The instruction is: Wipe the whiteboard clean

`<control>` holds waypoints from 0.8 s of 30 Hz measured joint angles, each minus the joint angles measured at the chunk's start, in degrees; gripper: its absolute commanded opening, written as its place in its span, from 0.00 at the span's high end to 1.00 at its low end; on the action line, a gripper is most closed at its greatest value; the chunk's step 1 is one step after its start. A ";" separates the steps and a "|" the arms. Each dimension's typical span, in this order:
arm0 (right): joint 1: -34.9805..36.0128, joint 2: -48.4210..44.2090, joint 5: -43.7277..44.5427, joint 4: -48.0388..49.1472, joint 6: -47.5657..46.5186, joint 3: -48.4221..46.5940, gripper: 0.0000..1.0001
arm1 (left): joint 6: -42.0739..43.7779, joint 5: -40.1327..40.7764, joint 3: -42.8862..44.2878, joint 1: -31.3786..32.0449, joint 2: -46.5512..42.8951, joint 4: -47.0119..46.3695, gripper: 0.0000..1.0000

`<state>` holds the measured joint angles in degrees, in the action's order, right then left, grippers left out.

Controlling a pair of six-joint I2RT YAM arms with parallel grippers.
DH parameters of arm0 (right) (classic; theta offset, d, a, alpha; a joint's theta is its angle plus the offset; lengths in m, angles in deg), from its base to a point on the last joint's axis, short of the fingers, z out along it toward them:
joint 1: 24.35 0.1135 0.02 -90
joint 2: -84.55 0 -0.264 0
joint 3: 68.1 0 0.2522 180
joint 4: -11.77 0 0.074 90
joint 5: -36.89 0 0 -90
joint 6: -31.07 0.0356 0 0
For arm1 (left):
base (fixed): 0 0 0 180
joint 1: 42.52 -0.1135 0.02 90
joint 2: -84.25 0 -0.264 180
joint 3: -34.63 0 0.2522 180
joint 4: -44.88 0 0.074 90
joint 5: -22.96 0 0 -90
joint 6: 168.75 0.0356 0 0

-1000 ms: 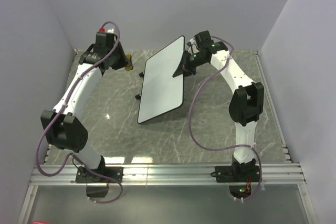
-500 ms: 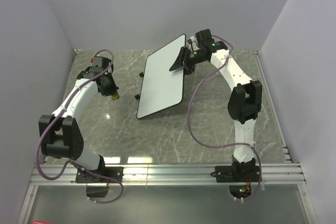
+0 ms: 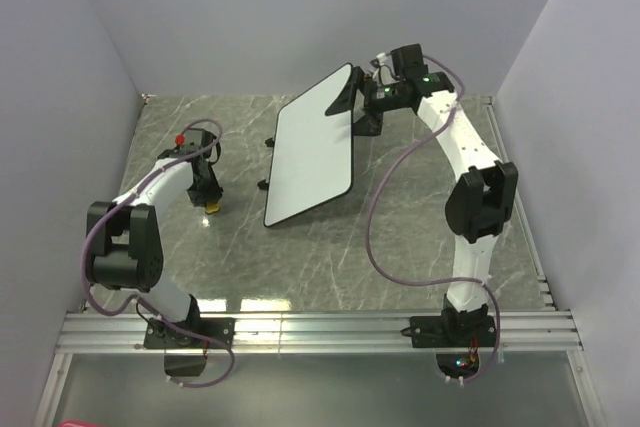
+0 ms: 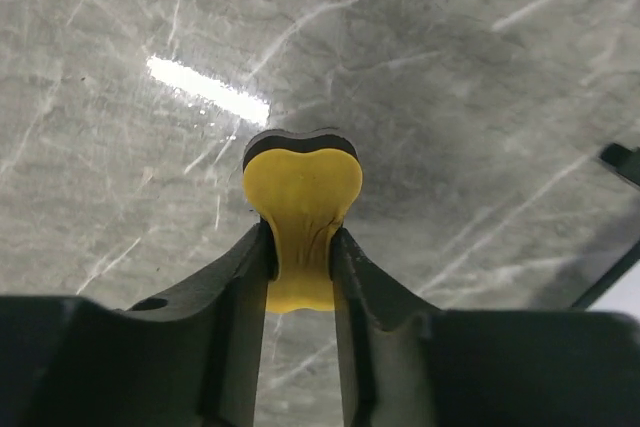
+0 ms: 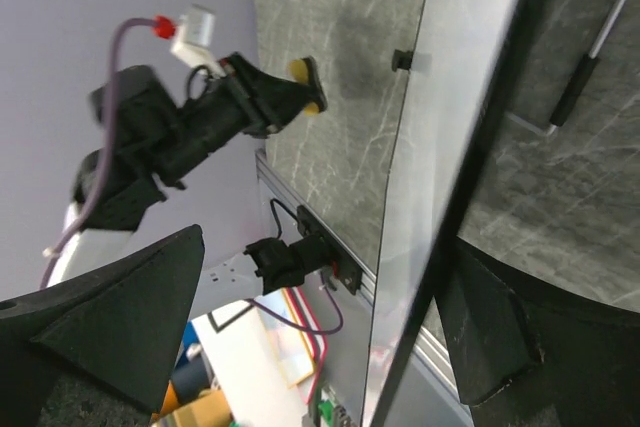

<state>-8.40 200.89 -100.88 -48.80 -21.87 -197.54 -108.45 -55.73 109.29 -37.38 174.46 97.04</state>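
The left gripper (image 4: 300, 247) has dropped to the table (image 3: 300, 257), pinching the yellow eraser (image 4: 301, 182). The right gripper (image 5: 320, 317) has spread its jaws at the right edge of the whiteboard (image 3: 312, 152). We judge wiping done; next, release and retreat.

Blank white whiteboard (image 3: 312, 147), thin black rim, rounded corners, propped at a tilt on small black feet.

Glossy grey marble-look table (image 4: 450, 67); smooth white whiteboard (image 3: 315, 152); matt yellow foam eraser (image 4: 300, 187).
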 measured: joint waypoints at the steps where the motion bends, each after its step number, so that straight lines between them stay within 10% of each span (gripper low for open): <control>1: -0.57 -0.92 -0.02 -0.02 -0.02 0.00 0.00 | -0.02 0.17 -0.11 0.00 0.63 -0.46 0.62; 14: -3.85 -9.29 -1.20 -0.59 -1.09 3.28 0.00 | -0.04 0.61 -3.82 -0.09 5.57 -5.22 0.54; 24: -3.82 -9.33 -1.03 -1.49 -1.49 3.67 0.00 | -0.52 -0.07 -4.76 -0.11 5.99 -8.76 0.01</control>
<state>-12.23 191.55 -101.91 -50.28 -23.36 -193.87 -108.97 -55.80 104.53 -37.48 180.45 88.27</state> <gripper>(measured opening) 0.996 0.869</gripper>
